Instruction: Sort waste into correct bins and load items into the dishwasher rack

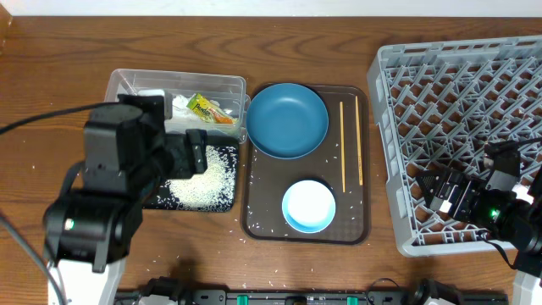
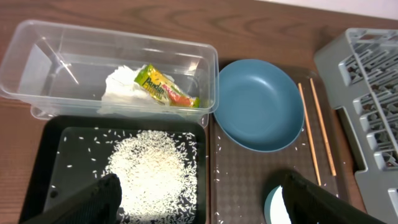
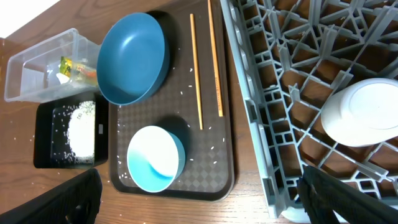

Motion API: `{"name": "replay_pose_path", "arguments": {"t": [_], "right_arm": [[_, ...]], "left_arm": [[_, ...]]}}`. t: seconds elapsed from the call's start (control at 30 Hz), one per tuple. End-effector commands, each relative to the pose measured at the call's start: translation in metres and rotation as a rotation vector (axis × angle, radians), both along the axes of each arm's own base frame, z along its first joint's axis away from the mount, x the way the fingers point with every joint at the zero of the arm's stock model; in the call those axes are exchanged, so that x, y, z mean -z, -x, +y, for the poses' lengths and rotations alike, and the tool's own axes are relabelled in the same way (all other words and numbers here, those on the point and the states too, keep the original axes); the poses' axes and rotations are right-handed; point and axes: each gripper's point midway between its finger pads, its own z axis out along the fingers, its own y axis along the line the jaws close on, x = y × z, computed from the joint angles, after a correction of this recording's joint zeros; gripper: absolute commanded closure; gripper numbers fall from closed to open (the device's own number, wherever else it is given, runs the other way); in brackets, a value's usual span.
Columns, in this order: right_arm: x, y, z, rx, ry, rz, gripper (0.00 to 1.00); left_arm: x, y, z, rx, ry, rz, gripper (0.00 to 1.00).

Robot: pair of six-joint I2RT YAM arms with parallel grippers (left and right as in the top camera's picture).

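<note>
Left gripper (image 2: 200,185): jaws wide apart, holding nothing, hanging above the near edge of the black tray (image 2: 56,162).

Black tray: under and just ahead of the left jaws, on the table (image 1: 51,51). The rice (image 2: 152,171) lies heaped in its middle, with stray grains scattered around the heap.

Tub (image 2: 81,56): beyond the black tray, further ahead of the left jaws and touching the tray's far edge. It holds the tissue (image 2: 121,87), and the wrapper (image 2: 165,86) rests against the tissue.

Brown tray (image 2: 249,180): just beside the black tray, under the left jaws' right finger, and dotted with loose grains. On it, the plate (image 2: 258,102) sits at the far end and the bowl (image 3: 154,158) at the near end. The chopsticks (image 2: 309,134) lie side by side along the edge nearest the rack.

Rack (image 1: 461,49): beside the brown tray, well apart from the left jaws.

Right gripper (image 3: 200,180): jaws wide apart, holding nothing, over the rack's near corner. The bowl lies ahead of the gap between them.

White round vessel (image 3: 364,112): in the rack, bottom up, ahead of the right jaws. Whether it is a bowl or a cup cannot be told.
</note>
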Motion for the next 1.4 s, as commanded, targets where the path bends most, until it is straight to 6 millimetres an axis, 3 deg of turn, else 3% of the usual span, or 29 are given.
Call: {"name": "replay_pose_path", "arguments": {"t": [0.0, 0.37, 0.53, 0.6, 0.73, 0.93, 1.37], "right_arm": [[-0.004, 0.000, 0.002, -0.027, 0.018, -0.019, 0.01], [-0.003, 0.001, 0.003, -0.028, 0.015, -0.014, 0.01], [-0.003, 0.001, 0.003, -0.028, 0.015, -0.014, 0.01], [-0.003, 0.001, 0.003, -0.028, 0.015, -0.014, 0.01], [-0.003, 0.001, 0.003, -0.028, 0.015, -0.014, 0.01], [-0.003, 0.001, 0.002, -0.028, 0.016, -0.014, 0.01], [-0.003, 0.001, 0.003, -0.028, 0.015, -0.014, 0.01]], "left_arm": [[-0.011, 0.007, 0.000, 0.025, -0.012, -0.040, 0.14], [-0.012, 0.010, -0.002, 0.034, -0.011, -0.046, 0.09], [-0.009, 0.022, -0.001, 0.037, -0.011, -0.044, 0.09], [-0.008, 0.026, 0.006, 0.016, -0.041, -0.067, 0.09], [-0.004, 0.023, -0.001, 0.036, -0.027, -0.184, 0.09], [0.027, 0.017, -0.008, 0.027, 0.053, -0.384, 0.08], [0.123, 0.043, -0.002, -0.015, 0.133, -0.450, 0.08]]}}
